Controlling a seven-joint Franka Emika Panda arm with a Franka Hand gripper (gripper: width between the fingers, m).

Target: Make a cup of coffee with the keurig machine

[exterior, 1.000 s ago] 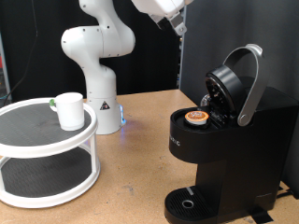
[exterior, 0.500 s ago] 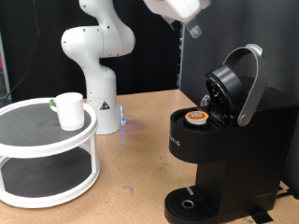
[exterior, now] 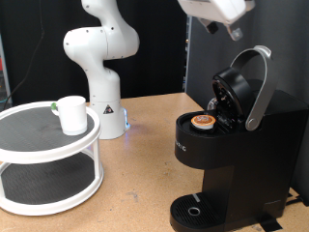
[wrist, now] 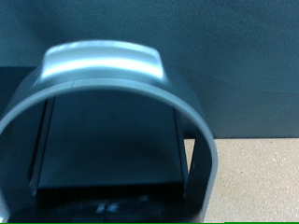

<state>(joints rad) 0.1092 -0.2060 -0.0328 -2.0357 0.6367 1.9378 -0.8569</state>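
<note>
While the gripper [exterior: 232, 29] hangs at the exterior view's top edge, directly above the keurig machine [exterior: 232, 155], two dark fingertips show apart below the white hand, and nothing is seen between them. Below it the machine's lid stands raised, its silver-grey lid handle [exterior: 259, 87] arching up and over the open brew head; the wrist view looks down on that same handle [wrist: 103, 65], a grey hoop with a bright band of reflected light across its crown and the black body of the machine dark within it. In the open chamber at the front of the machine sits a small pod [exterior: 203, 121] with a brown top. Pale lettering runs down the machine's front face below the chamber, too small to read beyond what looks like the letters "IG". At the machine's foot the circular drip tray [exterior: 196, 209] shows bare of any vessel. The cup [exterior: 71, 114], a plain white mug, stands well apart from the machine, toward the exterior view's left, on the upper tier of a round white two-tier stand [exterior: 48, 159]. Between stand and machine rises the arm's white base [exterior: 101, 68], planted on the brown tabletop [exterior: 145, 174].
</note>
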